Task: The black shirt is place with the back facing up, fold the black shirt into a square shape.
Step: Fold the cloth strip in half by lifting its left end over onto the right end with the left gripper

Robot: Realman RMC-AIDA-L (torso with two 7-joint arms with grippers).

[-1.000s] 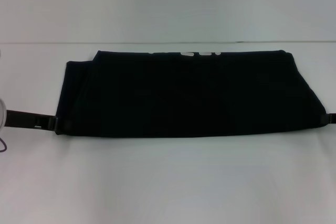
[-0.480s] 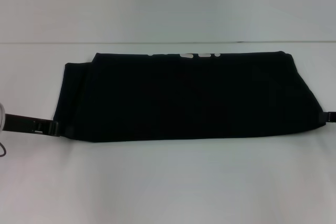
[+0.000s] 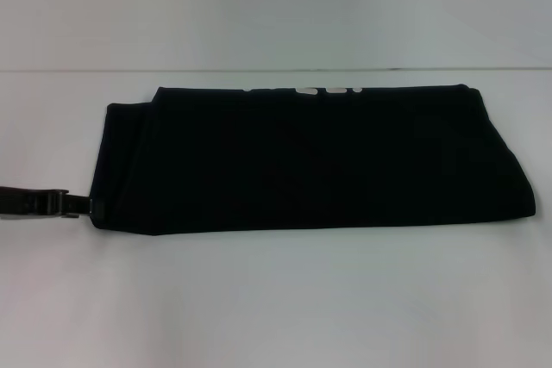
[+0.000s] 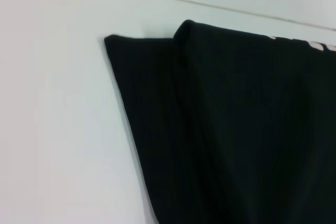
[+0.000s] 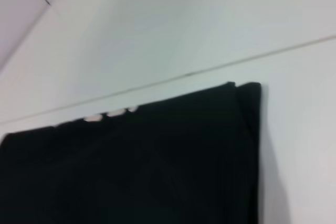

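The shirt (image 3: 310, 161) lies folded into a band on the counter (image 3: 276, 299); left pincer (image 3: 86, 207) (grip unclear) touches its near-left corner. Limp cloth, best pinched at corners.

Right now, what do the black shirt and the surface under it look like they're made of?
The black shirt: soft matte fabric, probably a cotton-type knit. It lies limp in folded layers, with gentle ridges visible in the left wrist view and no shine. The white bits at its far edge may be print, though that's unclear. The table: a smooth, white, hard-looking top, possibly laminate. It is flat and even with a faint sheen, but the exact material can't be told.
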